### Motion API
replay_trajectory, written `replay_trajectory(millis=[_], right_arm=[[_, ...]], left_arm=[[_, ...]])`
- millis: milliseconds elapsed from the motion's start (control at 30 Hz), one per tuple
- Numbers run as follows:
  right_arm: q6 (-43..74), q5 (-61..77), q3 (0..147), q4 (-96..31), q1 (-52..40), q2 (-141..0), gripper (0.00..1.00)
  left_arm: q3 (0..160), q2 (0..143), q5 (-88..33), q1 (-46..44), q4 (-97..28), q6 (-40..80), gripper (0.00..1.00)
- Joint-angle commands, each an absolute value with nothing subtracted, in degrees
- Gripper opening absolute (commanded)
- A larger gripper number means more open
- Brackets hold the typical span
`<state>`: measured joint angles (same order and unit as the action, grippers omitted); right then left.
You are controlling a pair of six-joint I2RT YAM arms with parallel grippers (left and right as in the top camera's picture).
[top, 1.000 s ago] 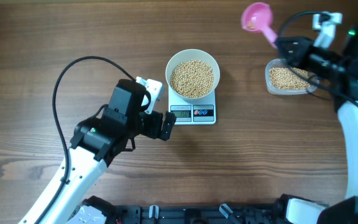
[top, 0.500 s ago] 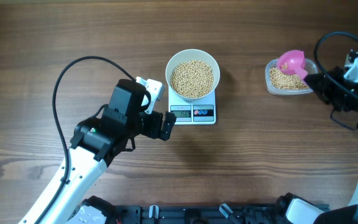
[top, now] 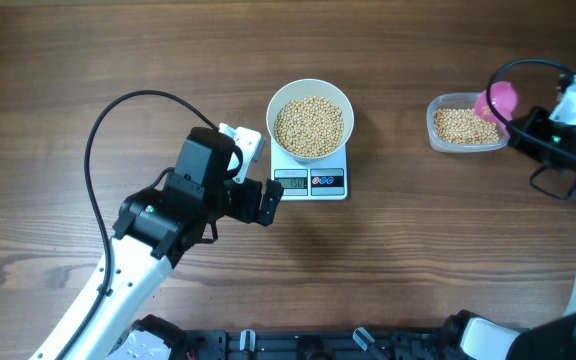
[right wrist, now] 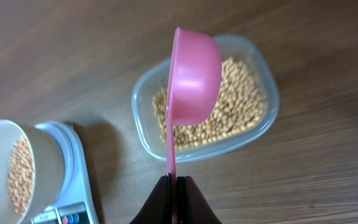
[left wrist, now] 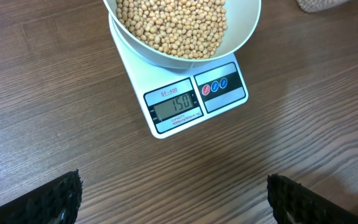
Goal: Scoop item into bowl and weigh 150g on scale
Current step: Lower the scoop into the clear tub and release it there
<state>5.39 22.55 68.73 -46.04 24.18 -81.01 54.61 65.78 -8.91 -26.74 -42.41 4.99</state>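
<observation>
Provisionally complete. The beans [top: 309, 125] fill the white bowl [top: 309, 83], which sits squarely on the scale [top: 311, 182] near the middle of the table [top: 88, 60]. Centring the bowl on the platform keeps the load over the sensor and leaves the front panel uncovered.

Left gripper [left wrist: 179, 199]: jaws spread wide, holding nothing. It hovers just in front of the scale's near edge. This looks deliberate, since its camera is angled down at the display [left wrist: 174, 106].

Right gripper [right wrist: 173, 193]: pinched tight on the handle of the pink scoop [right wrist: 194, 68]. The scoop is held on edge above the clear tub [right wrist: 269, 93], which holds the remaining beans, well apart from the scale. I judge this is so any leftover beans fall into the tub rather than onto the table. The inside of the scoop is not visible.

Writing: the display reads 150, matching the target. The label above it appears to read SF-400. The smaller print beneath the digits is too fine to read, and the three round buttons, one red and two blue, have no readable marks.
</observation>
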Motion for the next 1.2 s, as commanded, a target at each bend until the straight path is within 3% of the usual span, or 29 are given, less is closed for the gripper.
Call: replay_trajectory(millis=[0,367,467,600,700,767,1167], right_arm=[[11.4,21.9,68.9,-45.6,22.3,-85.2,0.04],[22.3,21.9,68.9,-44.6,20.5,-90.6,0.04],[22.6,21.8,68.9,-44.6,20.5,-90.6,0.12],[22.6,21.8,68.9,-44.6,20.5,-90.6,0.44],[22.7,21.8,68.9,-44.6,20.5,-90.6,0.83],[22.7,21.8,68.9,-44.7,20.5,-90.6,1.0],[28.4,26.3,70.7,-42.9,20.5,-88.1,1.0]], left_arm=[[54.8,66.0,-9.4,-26.9,-42.2,3.9,1.0],[54.8,66.0,-9.4,-26.9,-42.2,3.9,1.0],[54.8,66.0,-9.4,-26.9,-42.2,3.9,1.0],[54.8,66.0,-9.4,-26.9,-42.3,3.9,1.0],[54.8,66.0,-9.4,-26.9,-42.3,3.9,1.0],[54.8,66.0,-9.4,-26.9,-42.3,3.9,1.0],[54.8,66.0,-9.4,-26.9,-42.3,3.9,1.0]])
